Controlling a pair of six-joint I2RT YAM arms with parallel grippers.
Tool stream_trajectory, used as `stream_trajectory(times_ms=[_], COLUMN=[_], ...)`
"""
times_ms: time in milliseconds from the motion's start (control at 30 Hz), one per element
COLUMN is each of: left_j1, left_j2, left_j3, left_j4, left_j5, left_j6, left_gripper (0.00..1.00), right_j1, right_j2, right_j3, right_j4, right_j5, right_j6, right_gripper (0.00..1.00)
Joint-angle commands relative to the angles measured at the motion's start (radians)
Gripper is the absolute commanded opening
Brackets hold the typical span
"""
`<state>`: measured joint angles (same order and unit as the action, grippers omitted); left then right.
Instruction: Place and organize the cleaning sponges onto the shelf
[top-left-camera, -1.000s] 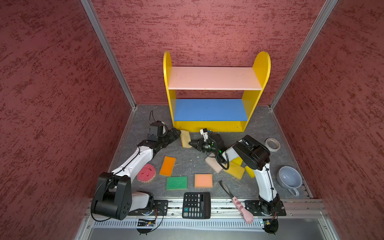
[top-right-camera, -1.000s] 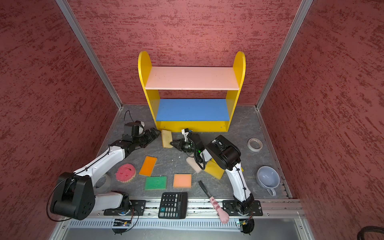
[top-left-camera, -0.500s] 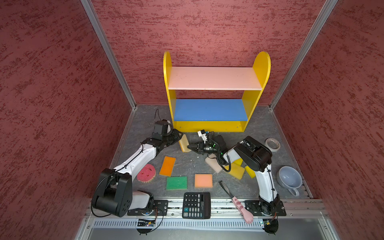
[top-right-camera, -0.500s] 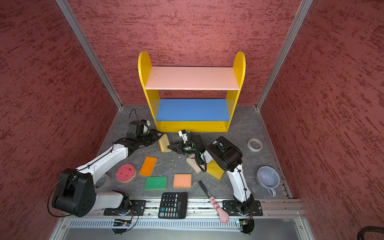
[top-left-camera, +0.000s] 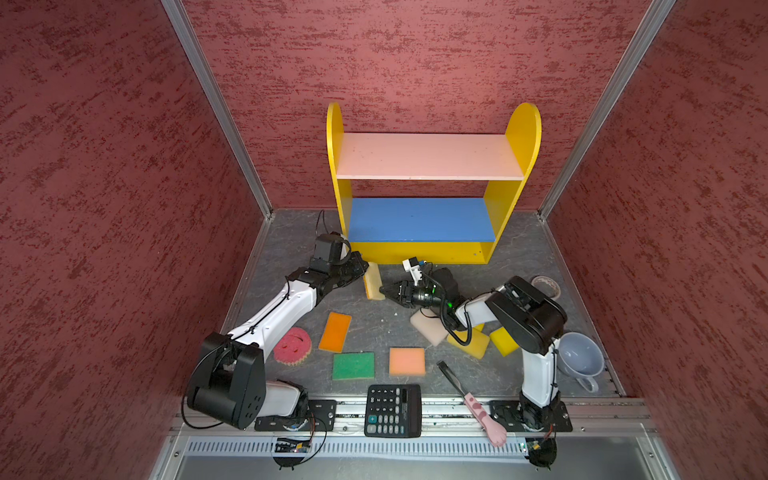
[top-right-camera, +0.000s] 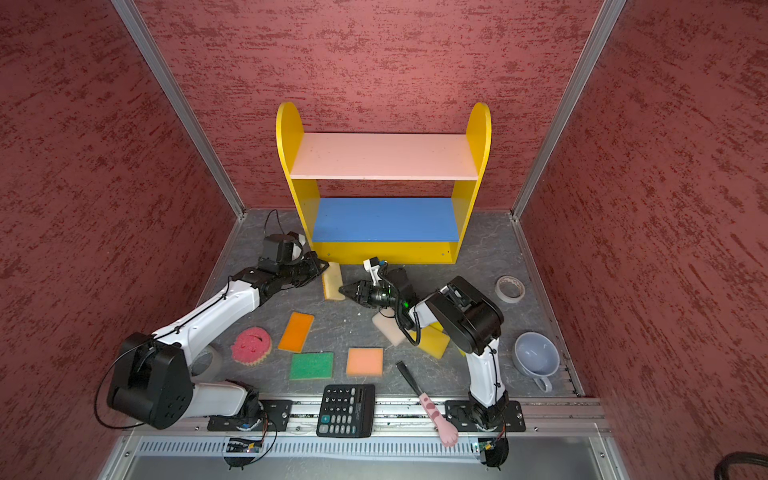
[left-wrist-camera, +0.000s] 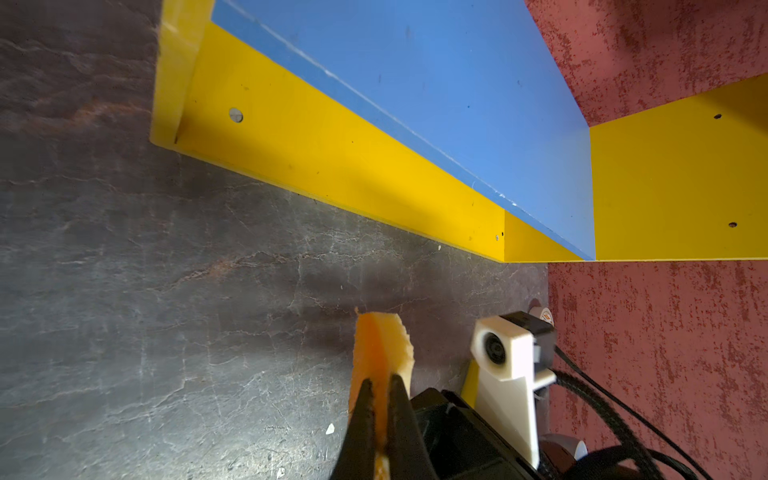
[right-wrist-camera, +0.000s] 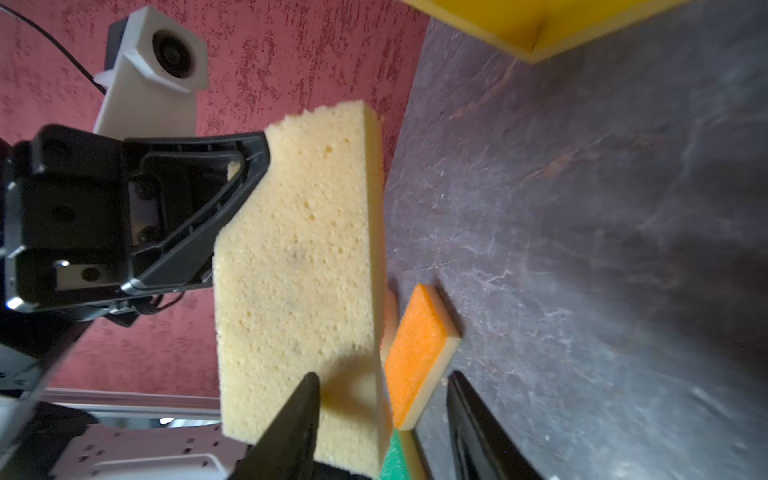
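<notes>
Grey counter (top-left-camera: 291, 249), just before shelf (top-left-camera: 419, 253): left end effector (top-left-camera: 362, 268) clamped on pale yellow sponge (top-left-camera: 372, 282); right end effector (top-left-camera: 385, 289) apart at its other end.

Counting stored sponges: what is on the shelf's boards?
The shelf shows nothing on its pink top board or blue middle board. The bottom board is hidden under the blue one.

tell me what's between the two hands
The pale yellow sponge: the left hand is shut on one end, the right hand open at the other. Shows in both top views.
</notes>
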<state>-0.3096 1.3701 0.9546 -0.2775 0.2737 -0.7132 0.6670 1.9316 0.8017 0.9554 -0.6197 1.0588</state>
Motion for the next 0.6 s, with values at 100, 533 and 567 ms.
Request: stream_trajectory(times_ms=[100,533,567], left_j1=[-0.021,-0.026,-0.027], left_j2=[-0.015,0.093,0.102], left_j3=[0.103,0.36,0.375], left_j4=[-0.176,-0.49,-0.504], left_j5=[-0.14,-0.302,-0.303], left_j6=[0.106,0.217,0.221], left_gripper=[0.0,0.0,0.0], right_j1=[0.009,0.26,0.281], right_j2=[-0.204,-0.418,-0.422], right_j3=[-0.014,0.062,0.07], right_j4=[-0.44,-0.697,-0.691], right_j5=[0.377,1.032,1.033], right_j6=[-0.297,-0.722,-0.75], right_gripper=[0.98,0.99,0.99])
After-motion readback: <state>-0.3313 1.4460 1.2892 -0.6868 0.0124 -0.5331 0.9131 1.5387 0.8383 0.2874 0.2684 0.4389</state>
